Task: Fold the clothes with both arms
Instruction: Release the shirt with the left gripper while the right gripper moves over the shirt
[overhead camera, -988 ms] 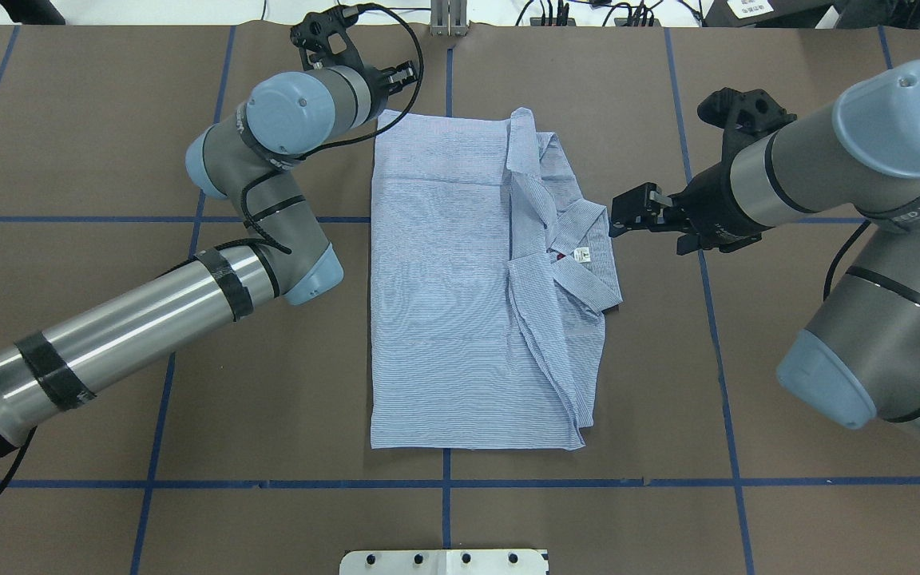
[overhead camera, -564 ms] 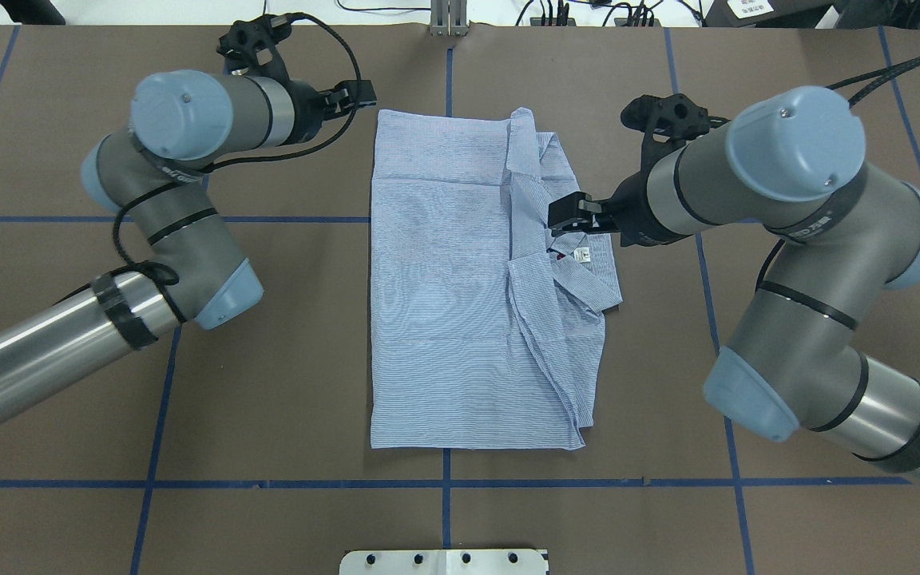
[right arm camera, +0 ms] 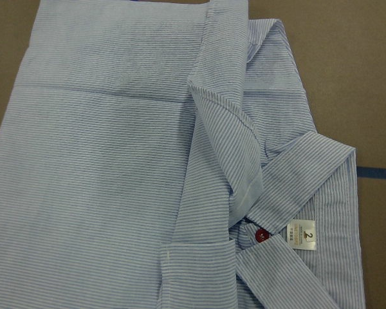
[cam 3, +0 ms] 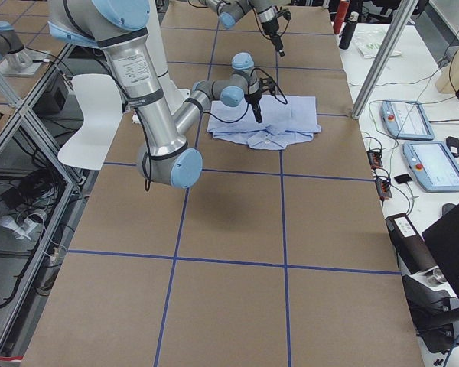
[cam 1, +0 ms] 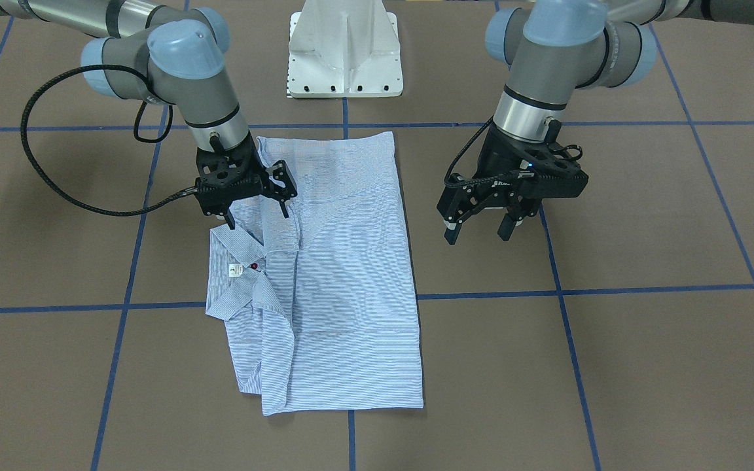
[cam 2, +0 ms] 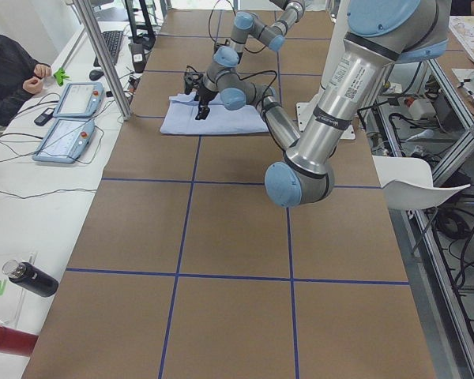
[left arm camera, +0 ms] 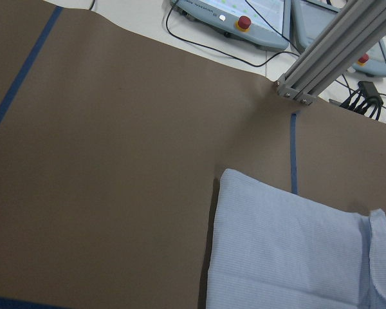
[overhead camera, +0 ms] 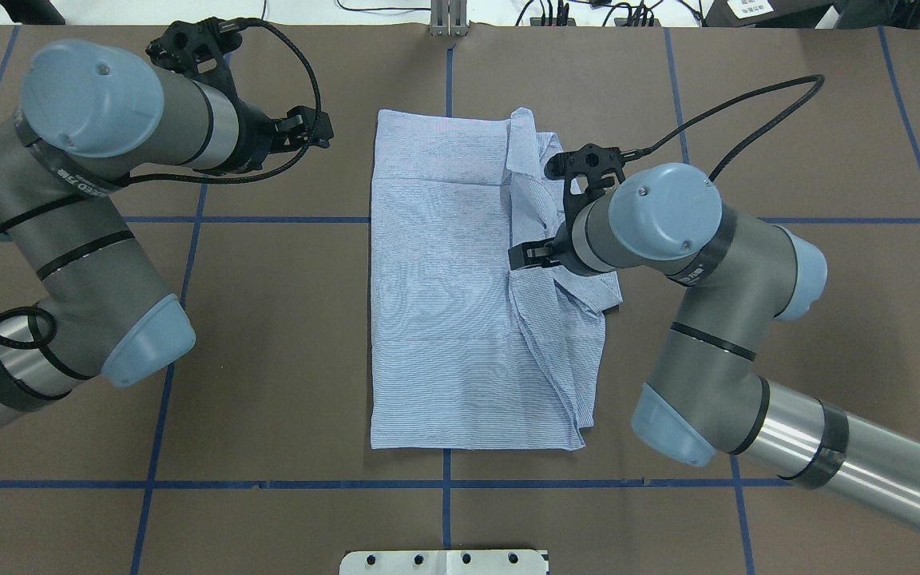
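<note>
The clothes are one light blue striped shirt point(overhead camera: 444, 303), folded into a long rectangle flat on the brown table. Its collar, white neck label point(right arm camera: 302, 235) and red button point(right arm camera: 262, 235) lie on the robot's right side. My right gripper point(cam 1: 256, 218) hangs open just over the collar edge, with nothing between its fingers; in the overhead view my right gripper point(overhead camera: 520, 259) is above the folded placket. My left gripper point(cam 1: 476, 237) is open and empty, above bare table beside the shirt. In the overhead view my left gripper point(overhead camera: 318, 130) is left of the shirt's far corner point(left arm camera: 289, 251).
The white pedestal base point(cam 1: 344, 52) stands at the robot's side of the table. Blue tape lines point(overhead camera: 268, 484) cross the brown surface. An aluminium post point(left arm camera: 328, 58) and teach pendants point(cam 2: 67, 118) lie beyond the far edge, where a person point(cam 2: 8, 71) sits.
My right gripper has moved left from beside the collar to above it. My left arm has drawn back leftward, away from the shirt's far corner. The shirt has not moved.
</note>
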`<action>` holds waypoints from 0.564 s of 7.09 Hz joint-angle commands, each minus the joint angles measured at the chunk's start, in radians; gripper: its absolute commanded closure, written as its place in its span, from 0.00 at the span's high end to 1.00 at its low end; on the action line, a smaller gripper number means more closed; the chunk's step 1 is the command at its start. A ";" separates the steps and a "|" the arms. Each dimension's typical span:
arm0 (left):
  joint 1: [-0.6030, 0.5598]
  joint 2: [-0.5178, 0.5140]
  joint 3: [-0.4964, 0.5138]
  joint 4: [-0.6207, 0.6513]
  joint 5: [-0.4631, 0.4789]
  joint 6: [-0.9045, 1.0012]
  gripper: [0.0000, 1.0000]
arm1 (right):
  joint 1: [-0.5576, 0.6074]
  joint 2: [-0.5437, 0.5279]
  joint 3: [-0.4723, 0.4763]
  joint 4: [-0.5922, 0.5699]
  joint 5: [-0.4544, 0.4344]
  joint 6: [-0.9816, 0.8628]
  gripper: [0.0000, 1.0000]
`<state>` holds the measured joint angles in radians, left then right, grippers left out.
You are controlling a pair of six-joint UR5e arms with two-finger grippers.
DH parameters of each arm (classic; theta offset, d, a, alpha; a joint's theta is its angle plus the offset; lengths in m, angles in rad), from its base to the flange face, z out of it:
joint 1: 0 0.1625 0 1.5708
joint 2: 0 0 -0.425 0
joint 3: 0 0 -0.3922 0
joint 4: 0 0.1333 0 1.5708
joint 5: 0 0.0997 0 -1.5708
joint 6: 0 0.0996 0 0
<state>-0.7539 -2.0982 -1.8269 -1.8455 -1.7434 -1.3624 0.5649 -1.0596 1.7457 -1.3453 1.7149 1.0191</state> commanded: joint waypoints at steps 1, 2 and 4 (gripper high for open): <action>0.002 0.024 -0.022 0.022 -0.019 0.000 1.00 | -0.042 0.094 -0.140 0.000 -0.053 -0.051 1.00; 0.002 0.026 -0.022 0.022 -0.019 0.000 1.00 | -0.054 0.105 -0.170 0.000 -0.060 -0.057 1.00; 0.005 0.024 -0.020 0.022 -0.019 -0.001 1.00 | -0.065 0.096 -0.189 -0.015 -0.060 -0.086 1.00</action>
<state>-0.7502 -2.0743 -1.8469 -1.8242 -1.7622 -1.3625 0.5068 -0.9640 1.5736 -1.3494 1.6569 0.9541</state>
